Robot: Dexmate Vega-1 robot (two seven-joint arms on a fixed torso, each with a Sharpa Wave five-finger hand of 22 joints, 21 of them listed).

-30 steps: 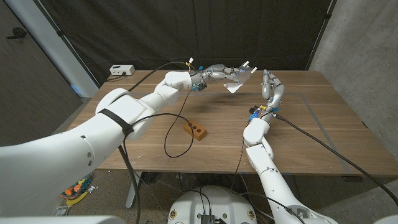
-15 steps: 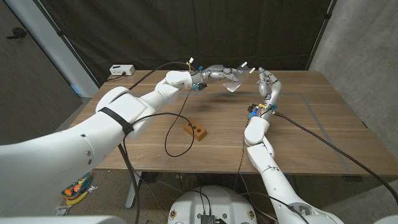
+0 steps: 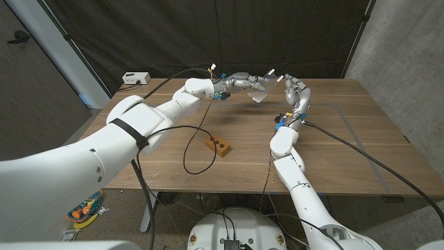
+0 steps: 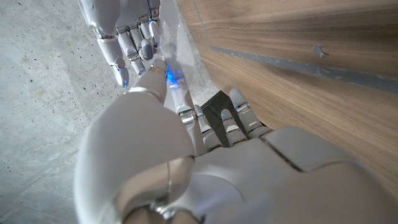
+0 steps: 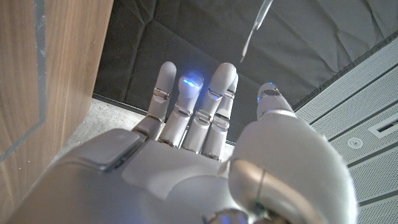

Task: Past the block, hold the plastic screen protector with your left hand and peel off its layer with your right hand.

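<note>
Above the table's far middle, my left hand (image 3: pixel 240 82) holds the clear plastic screen protector (image 3: pixel 261 94) in the air, well past the orange wooden block (image 3: pixel 217 146). The sheet has small white tabs at its upper edge. My right hand (image 3: pixel 295 91) is raised just to the sheet's right, fingers up and near the tab, holding nothing. In the left wrist view my left hand (image 4: pixel 205 155) grips the transparent sheet (image 4: pixel 186 46), with my right hand (image 4: pixel 121 28) close beyond it. In the right wrist view the sheet's thin edge (image 5: pixel 255 26) hangs over my right hand (image 5: pixel 199 137).
The wooden table (image 3: pixel 347 139) has a taped outline at its right side. A black cable (image 3: pixel 194 156) loops across the table beside the block. A white box (image 3: pixel 135 78) sits at the far left corner. Black curtains hang behind.
My right hand has moved left, closing most of the gap to the sheet's tab. My left hand has kept the sheet raised, drawing it slightly left.
</note>
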